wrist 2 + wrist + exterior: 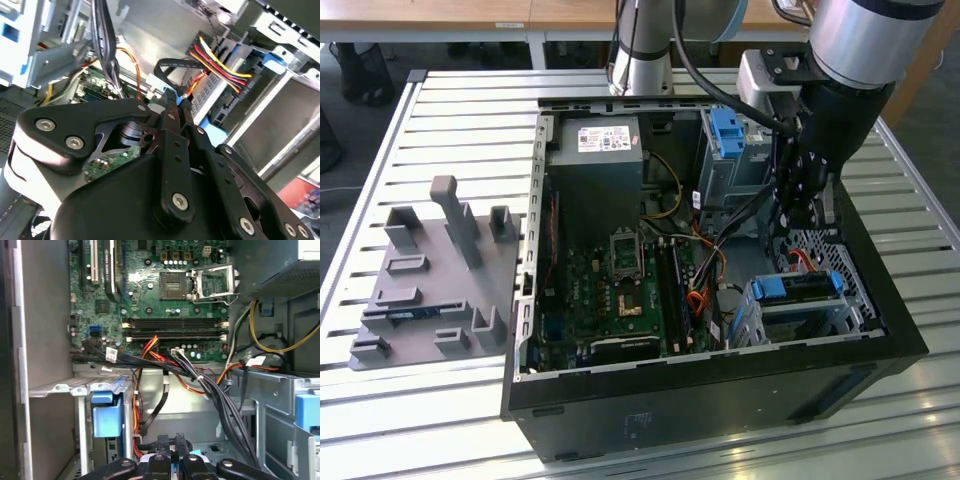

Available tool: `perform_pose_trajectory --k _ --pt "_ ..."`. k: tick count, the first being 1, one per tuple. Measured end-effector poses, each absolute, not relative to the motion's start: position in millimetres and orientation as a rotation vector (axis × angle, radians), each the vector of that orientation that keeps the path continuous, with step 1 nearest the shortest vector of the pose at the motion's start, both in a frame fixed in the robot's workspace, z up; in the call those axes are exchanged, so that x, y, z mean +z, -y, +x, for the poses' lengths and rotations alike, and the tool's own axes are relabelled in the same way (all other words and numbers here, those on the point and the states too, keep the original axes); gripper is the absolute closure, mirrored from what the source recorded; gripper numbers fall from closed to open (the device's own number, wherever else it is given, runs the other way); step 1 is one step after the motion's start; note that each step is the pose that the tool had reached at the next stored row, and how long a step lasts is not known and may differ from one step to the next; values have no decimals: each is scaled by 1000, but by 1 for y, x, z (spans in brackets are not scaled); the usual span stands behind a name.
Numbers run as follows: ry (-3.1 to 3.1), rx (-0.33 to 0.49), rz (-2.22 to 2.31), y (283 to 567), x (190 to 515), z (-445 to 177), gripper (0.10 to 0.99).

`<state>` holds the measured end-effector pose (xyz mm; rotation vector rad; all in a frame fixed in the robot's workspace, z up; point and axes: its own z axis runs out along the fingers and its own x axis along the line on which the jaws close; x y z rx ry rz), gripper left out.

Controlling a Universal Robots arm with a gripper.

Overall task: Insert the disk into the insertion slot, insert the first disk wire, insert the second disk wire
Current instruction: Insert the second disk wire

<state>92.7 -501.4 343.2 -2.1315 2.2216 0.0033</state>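
while near hand (pixel 810 226), disk (pixel 798 288) in slot (pixel 748 318)

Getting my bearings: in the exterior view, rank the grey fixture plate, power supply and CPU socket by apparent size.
1. grey fixture plate
2. power supply
3. CPU socket
True sizes unsure: camera distances differ.

Exterior view, clock read from the case's middle. Open computer case (pixel 720 400) sits on the counter (pixel 470 120). Fixture plate (pixel 420 300) lies on the counter at 9 o'clock, outside the case and just beside its wall. Inside: power supply (pixel 595 160) at 11, motherboard (pixel 610 290) flat on the case floor at 8 to 9. Tall drive cage (pixel 725 165) at 1. Low drive cage (pixel 800 320) at 4, disk (pixel 800 288) in it. Cable bundle (pixel 705 260) at centre, between motherboard and cages. Pincer (pixel 810 215) hangs at 2, above the low drive cage, between the two cages.
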Motion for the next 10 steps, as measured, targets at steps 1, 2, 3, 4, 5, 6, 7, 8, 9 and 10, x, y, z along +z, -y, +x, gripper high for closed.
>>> perform_pose_trajectory --k 1,2,3,4,5,6,7,8,9,10 --pt "-2228 -12 -2138 502 343 93 922" --pt "-2235 -31 -2147 502 343 93 922" --pt "-2243 -50 -2156 502 343 93 922" --pt "-2249 -66 -2162 502 343 93 922" --pt "-2255 -79 -2168 502 343 93 922" --pt "-2258 -90 -2172 502 342 93 922" --pt "-2260 -96 -2174 502 342 93 922" --pt "-2262 -101 -2176 502 341 93 906" --pt "-2263 -105 -2177 502 340 93 906" --pt "-2263 -109 -2177 502 340 93 843"
